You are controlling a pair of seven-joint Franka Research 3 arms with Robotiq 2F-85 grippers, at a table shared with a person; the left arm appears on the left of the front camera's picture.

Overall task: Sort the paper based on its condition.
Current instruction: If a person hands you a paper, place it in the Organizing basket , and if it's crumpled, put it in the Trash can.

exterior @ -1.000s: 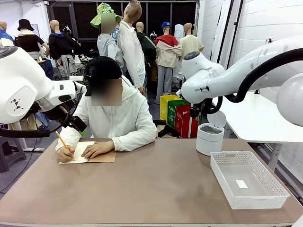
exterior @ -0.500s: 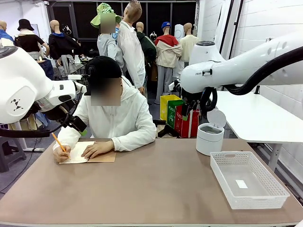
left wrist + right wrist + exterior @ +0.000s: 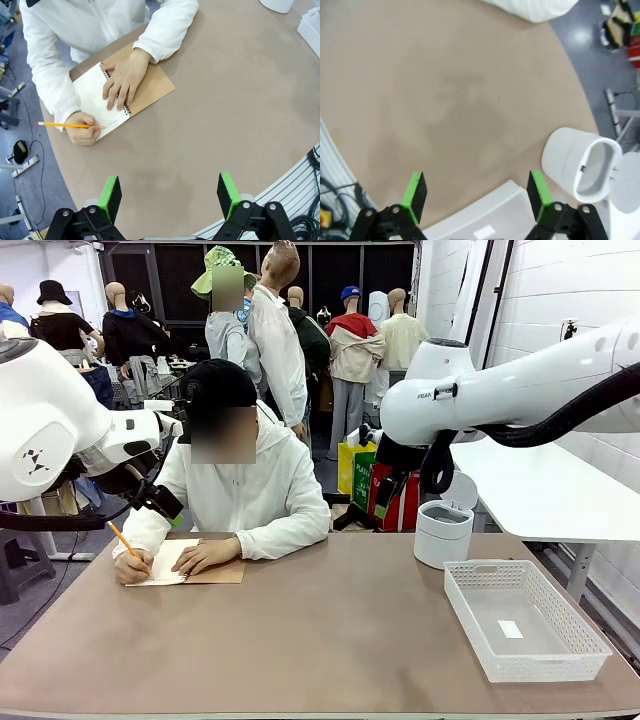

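Loose paper is out of view. At the far left of the table a person writes with an orange pencil [image 3: 65, 124] on the white page [image 3: 92, 100] of a spiral notebook with a brown card cover [image 3: 220, 574], the other hand flat on it. My left gripper [image 3: 170, 197] hangs open high over the table's near side, well short of the notebook. My right gripper [image 3: 477, 197] is also open and holds nothing, high above the table beside the basket; from the front it hangs under the arm's wrist [image 3: 383, 495].
A white mesh basket [image 3: 560, 655] stands at the right front with a small white scrap [image 3: 510, 629] in it. Behind it is a white lidded bin [image 3: 443, 532], lid up, also in the right wrist view [image 3: 570, 155]. The table's middle [image 3: 330, 630] is bare.
My right arm has swung left at about the same height, its gripper now over the table's far right. The person's writing hand has shifted slightly. My left arm has not moved.
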